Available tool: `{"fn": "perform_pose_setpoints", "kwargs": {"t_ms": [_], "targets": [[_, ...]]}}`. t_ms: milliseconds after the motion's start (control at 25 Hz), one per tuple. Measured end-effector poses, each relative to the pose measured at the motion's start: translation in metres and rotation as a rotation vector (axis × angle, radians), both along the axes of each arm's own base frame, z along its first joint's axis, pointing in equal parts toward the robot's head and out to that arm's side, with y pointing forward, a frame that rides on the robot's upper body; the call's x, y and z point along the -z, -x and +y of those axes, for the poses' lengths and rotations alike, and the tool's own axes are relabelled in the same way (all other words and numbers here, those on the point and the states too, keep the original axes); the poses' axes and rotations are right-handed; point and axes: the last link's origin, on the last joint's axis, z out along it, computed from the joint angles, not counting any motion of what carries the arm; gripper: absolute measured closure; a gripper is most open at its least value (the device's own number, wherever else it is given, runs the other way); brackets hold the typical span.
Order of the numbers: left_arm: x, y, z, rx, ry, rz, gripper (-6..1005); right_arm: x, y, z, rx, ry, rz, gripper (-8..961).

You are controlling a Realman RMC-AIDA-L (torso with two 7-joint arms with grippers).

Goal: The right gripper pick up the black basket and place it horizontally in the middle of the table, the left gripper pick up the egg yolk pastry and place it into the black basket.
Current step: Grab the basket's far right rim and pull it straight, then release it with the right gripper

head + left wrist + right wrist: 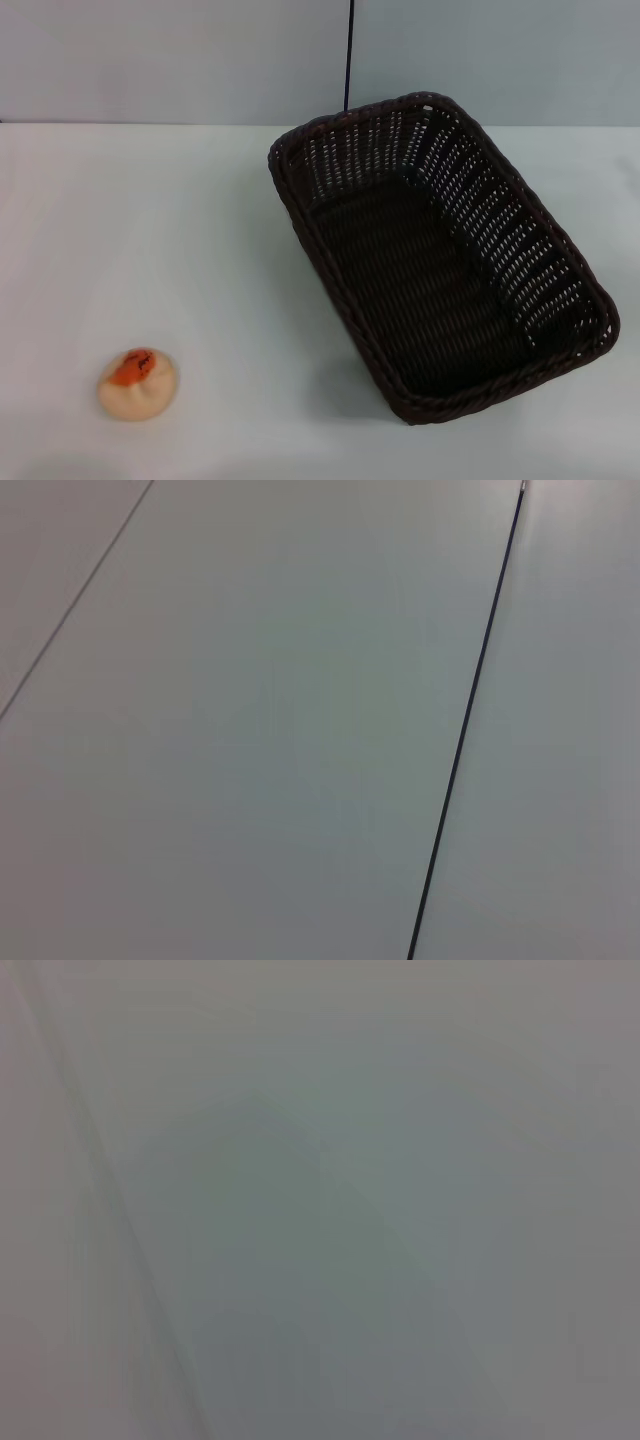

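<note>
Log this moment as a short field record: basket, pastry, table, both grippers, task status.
basket: the black basket stands empty on the right half of the table, set diagonally, open side up
pastry: the egg yolk pastry lies on the table at the near left, well apart from the basket, orange patch up
table: the table is white
left gripper: not in view
right gripper: not in view
task status: basket not yet horizontal in the middle; pastry not yet in it
</note>
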Motion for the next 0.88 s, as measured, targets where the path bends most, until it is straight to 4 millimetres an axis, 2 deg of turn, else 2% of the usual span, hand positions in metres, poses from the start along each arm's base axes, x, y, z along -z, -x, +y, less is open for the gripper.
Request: {"fn": "perform_pose_setpoints", "kwargs": {"t_ms": [120, 160, 240, 320, 360, 400, 440, 520, 680, 720, 880], "targets": [[0.001, 0.0, 0.0, -0.003, 0.004, 0.003, 352, -0.023, 0.024, 0.0, -0.063, 0.123, -0.048, 444], [0.001, 0.0, 0.0, -0.003, 0.004, 0.003, 353, -0.023, 0.024, 0.0, -0.063, 0.123, -0.048, 444], [0.003, 0.0, 0.001, -0.009, 0.008, 0.0, 353, -0.035, 0.037, 0.002, -0.074, 0.183, -0.087, 444], [0.003, 0.002, 0.001, -0.019, 0.015, -0.003, 354, -0.05, 0.056, 0.008, -0.054, 0.293, -0.146, 444], [0.003, 0.002, 0.001, -0.019, 0.015, -0.003, 354, -0.05, 0.056, 0.008, -0.054, 0.293, -0.146, 445], [0.003, 0.002, 0.002, -0.022, 0.017, -0.004, 354, -0.055, 0.068, 0.013, -0.021, 0.377, -0.187, 445], [0.003, 0.002, 0.002, -0.022, 0.017, -0.004, 355, -0.055, 0.068, 0.013, -0.021, 0.377, -0.187, 434], [0.004, 0.002, 0.003, -0.022, 0.019, -0.004, 355, -0.059, 0.084, 0.021, 0.053, 0.48, -0.251, 413], [0.004, 0.003, 0.003, -0.023, 0.024, -0.01, 356, -0.062, 0.098, 0.029, 0.134, 0.539, -0.34, 370], [0.004, 0.003, 0.003, -0.025, 0.026, -0.013, 356, -0.061, 0.109, 0.034, 0.164, 0.596, -0.403, 355], [0.005, 0.004, 0.002, -0.028, 0.027, -0.015, 357, -0.055, 0.121, 0.041, 0.18, 0.705, -0.473, 297]]}}
